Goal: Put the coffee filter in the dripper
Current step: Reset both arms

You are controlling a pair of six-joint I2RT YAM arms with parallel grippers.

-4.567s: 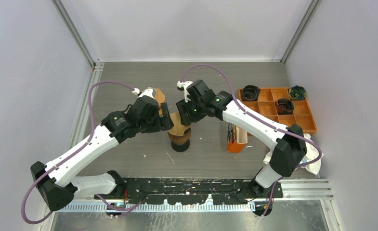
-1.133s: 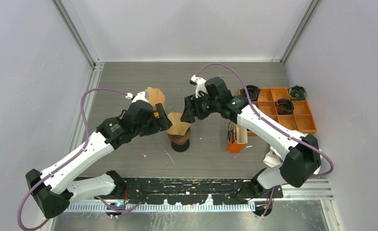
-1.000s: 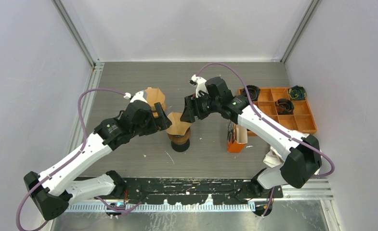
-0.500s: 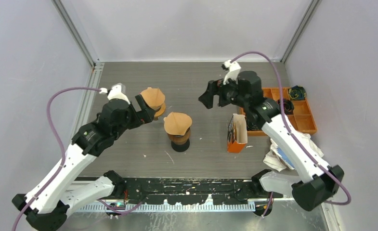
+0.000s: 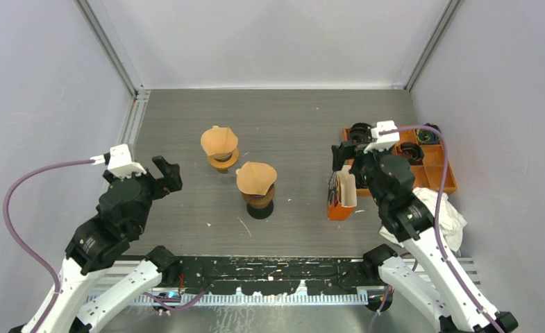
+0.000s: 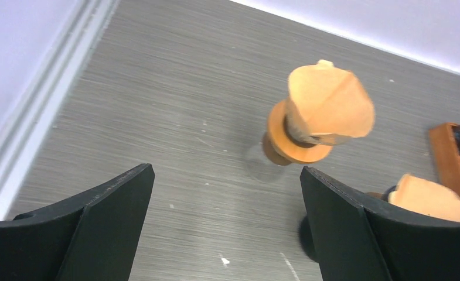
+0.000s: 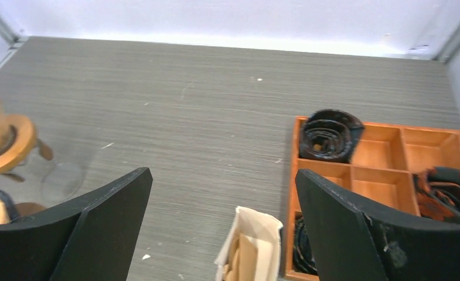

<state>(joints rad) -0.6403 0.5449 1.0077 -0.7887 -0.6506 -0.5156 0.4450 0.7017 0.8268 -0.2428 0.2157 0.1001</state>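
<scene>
While both pairs of jaws stand spread wide and empty, the left gripper (image 6: 225,170) hangs over the tabletop's near left part and the right gripper (image 7: 222,172) hangs near its right edge. The coffee filter (image 5: 256,177) sits in the dripper (image 5: 259,200) at mid-tabletop, with a second filter-topped dripper (image 5: 220,143) just behind it.

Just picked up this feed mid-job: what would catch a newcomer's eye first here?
Mid-table, a brown filter tops the far dripper and another filter tops the near dripper. At the right, an orange tray holds dark rolled items, with an open filter box beside it. The left gripper and right gripper hang open and empty.
</scene>
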